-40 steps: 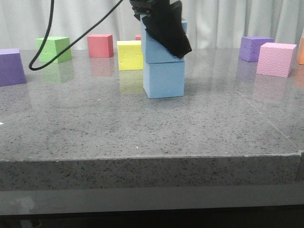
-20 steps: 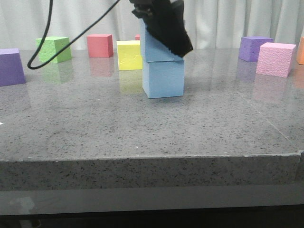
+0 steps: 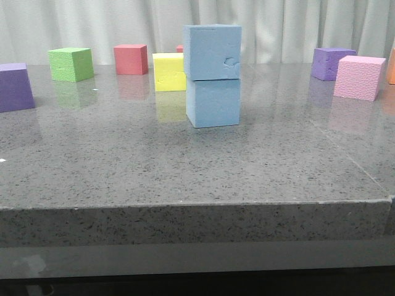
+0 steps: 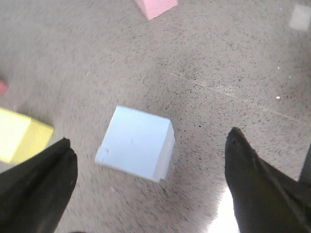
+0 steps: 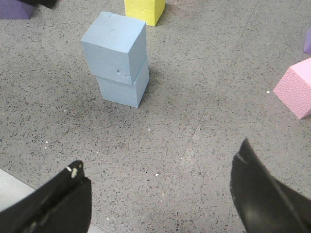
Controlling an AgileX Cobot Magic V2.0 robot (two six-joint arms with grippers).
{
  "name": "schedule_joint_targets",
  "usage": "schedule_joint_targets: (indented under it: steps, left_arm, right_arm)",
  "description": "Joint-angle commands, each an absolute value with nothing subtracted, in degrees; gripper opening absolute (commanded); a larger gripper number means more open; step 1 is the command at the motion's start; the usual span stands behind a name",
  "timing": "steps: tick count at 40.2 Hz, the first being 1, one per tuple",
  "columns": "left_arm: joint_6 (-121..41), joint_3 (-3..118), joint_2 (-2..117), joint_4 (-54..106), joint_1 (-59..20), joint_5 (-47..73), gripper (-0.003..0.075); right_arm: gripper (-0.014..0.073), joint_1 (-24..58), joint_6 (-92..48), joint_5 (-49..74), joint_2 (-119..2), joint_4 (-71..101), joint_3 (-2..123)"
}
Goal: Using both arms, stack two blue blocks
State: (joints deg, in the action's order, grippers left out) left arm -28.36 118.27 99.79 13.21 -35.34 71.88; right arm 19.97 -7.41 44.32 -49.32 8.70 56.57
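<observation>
Two blue blocks stand stacked mid-table: the upper blue block [image 3: 212, 52], with a small chipped dent on its front, rests on the lower blue block [image 3: 213, 102], turned slightly off its edges. The right wrist view shows the same pair, upper block [image 5: 114, 47] over lower block [image 5: 122, 86]. From above, the left wrist view shows the top face of the upper block [image 4: 137, 141]. My left gripper [image 4: 148, 141] hangs open above the stack, touching nothing. My right gripper [image 5: 158, 162] is open and empty, well back from the stack. Neither arm appears in the front view.
A yellow cube [image 3: 168, 71] stands just behind the stack, with red [image 3: 130, 59] and green [image 3: 71, 64] cubes farther left and a purple cube [image 3: 13, 86] at the left edge. A pink cube [image 3: 358, 76] and another purple cube [image 3: 330, 62] are at the right.
The left gripper, which was round the upper blue block, has let go and risen out of the front view. The upper block stays on the lower one.
</observation>
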Motion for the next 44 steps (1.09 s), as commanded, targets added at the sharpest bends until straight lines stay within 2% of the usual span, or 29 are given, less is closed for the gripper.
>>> schedule_joint_targets:
  steps: [1,8,14,34,44]
  left_arm:
    - [-17.31,119.65,95.27,10.31,-35.39,73.0,0.06]
    - [-9.28,118.35,91.63,5.41,-35.39,73.0,0.06]
    - [-6.94,111.09,85.41,5.3,-35.39,71.66,0.06]
    - [-2.53,64.85,50.72,3.6,-35.39,51.02,0.06]
    - [-2.53,49.37,36.11,3.5,-35.39,40.86,0.06]
  right_arm:
    - [0.0596,19.65,-7.77,40.63,-49.01,9.27,58.04]
    - [0.0596,19.65,-7.77,40.66,-49.01,9.27,58.04]
    - [0.0596,19.65,-7.77,40.71,-49.01,9.27,58.04]
    - [0.0596,19.65,-7.72,46.99,-49.01,9.45,58.04]
    - [0.0594,19.71,-7.72,46.13,-45.81,9.45,56.81]
